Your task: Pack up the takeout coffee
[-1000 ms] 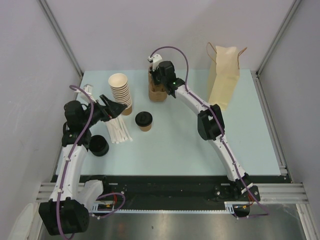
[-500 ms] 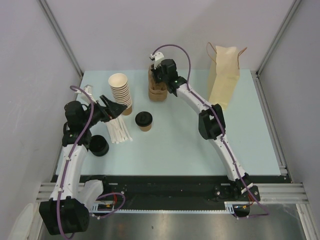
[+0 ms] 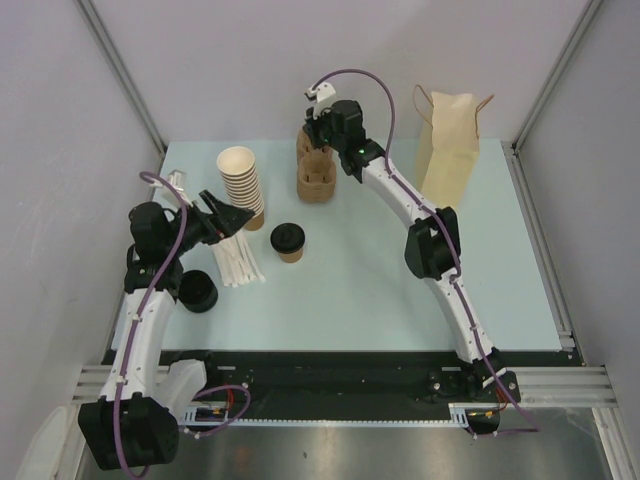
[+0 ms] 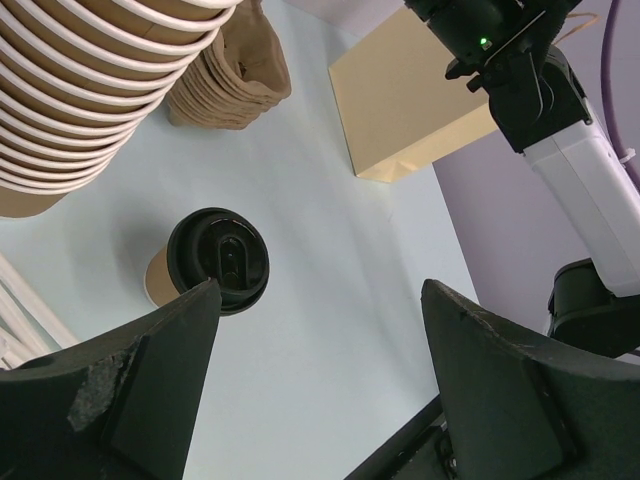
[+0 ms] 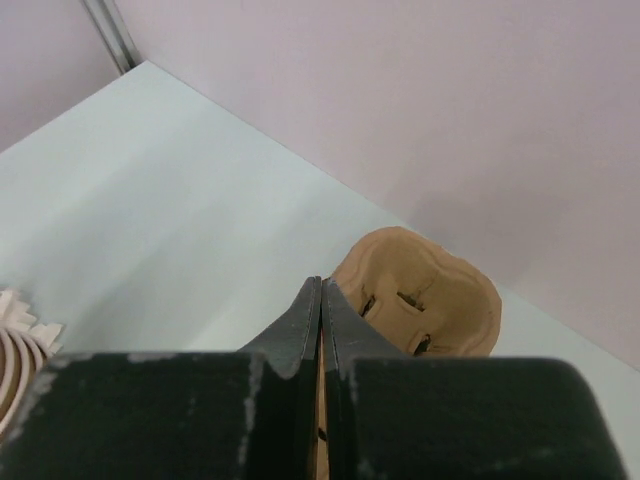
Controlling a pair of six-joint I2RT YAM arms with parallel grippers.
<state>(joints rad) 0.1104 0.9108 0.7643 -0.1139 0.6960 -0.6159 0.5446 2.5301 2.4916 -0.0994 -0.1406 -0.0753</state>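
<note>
Your right claw (image 5: 320, 295) is pinched shut on nothing, and it has risen above the carrier stack (image 3: 315, 188) in the last second. Your left claw (image 4: 318, 292) hangs open beside the takeout coffee (image 3: 288, 240), upright mid-table (image 3: 360, 290), not yet packed.

The pale blue-green surface (image 3: 350, 290) fills the middle of the top view. In its left half stand a leaning stack of lidless cups (image 3: 241, 185), the takeout coffee (image 3: 288, 242) just right of that stack's base, a loose pile of white sticks (image 3: 238, 262), and black lids (image 3: 198, 291) near the left edge. Toward the top centre sit brown pulp cup carriers (image 3: 315, 182), and a tan paper bag (image 3: 447, 150) stands upright at upper right.
</note>
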